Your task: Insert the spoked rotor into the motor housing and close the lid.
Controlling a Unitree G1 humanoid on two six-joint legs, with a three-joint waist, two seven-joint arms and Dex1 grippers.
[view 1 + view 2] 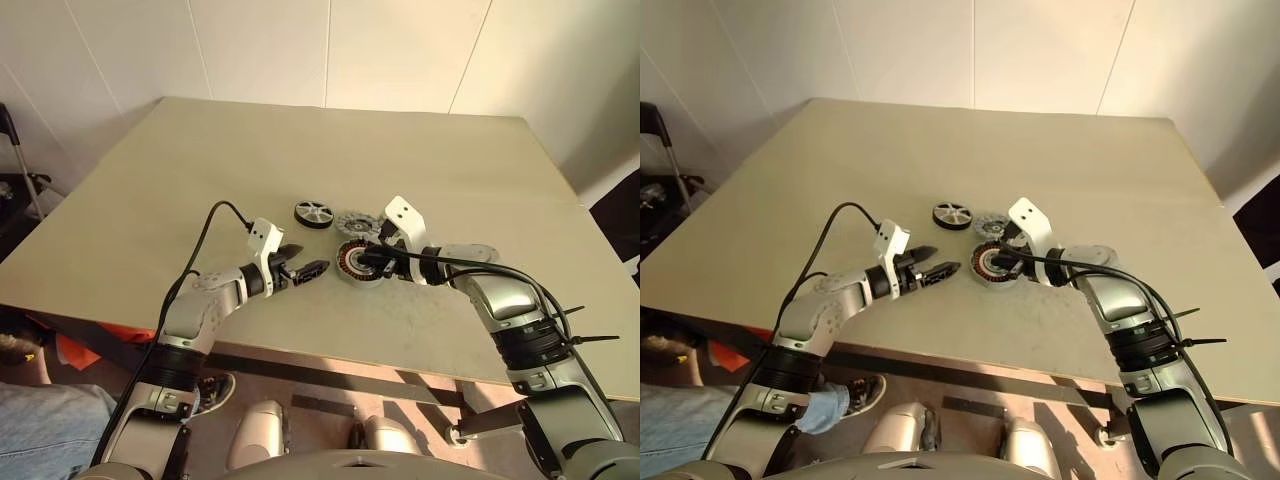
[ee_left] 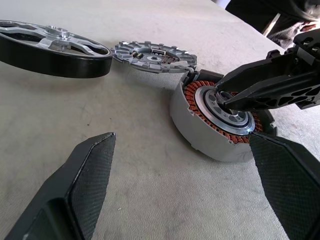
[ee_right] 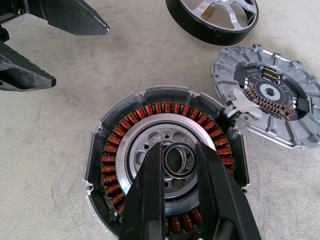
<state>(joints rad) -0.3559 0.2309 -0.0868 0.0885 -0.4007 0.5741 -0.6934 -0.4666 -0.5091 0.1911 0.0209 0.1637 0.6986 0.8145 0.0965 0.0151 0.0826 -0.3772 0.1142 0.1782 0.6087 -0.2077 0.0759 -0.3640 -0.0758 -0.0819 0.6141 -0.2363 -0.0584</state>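
Observation:
The motor housing (image 3: 120, 145), a silver-rimmed ring with coppery windings, lies on the table near its front edge. My right gripper (image 3: 178, 150) reaches down into its middle, its two black fingers shut on the small ring of the central hub. The black spoked rotor (image 1: 313, 214) lies flat just behind and to the left of the housing. The silver-grey lid (image 1: 357, 224) rests beside the rotor, directly behind the housing. My left gripper (image 1: 310, 260) hovers just left of the housing, pointing at it, open and holding nothing.
The beige table (image 1: 250, 150) stretches far back to a white wall. Its front edge runs close under both arms. A person's jeans and shoe (image 1: 215, 392) show below the table at the lower left. A dark stand (image 1: 20, 170) is at the far left.

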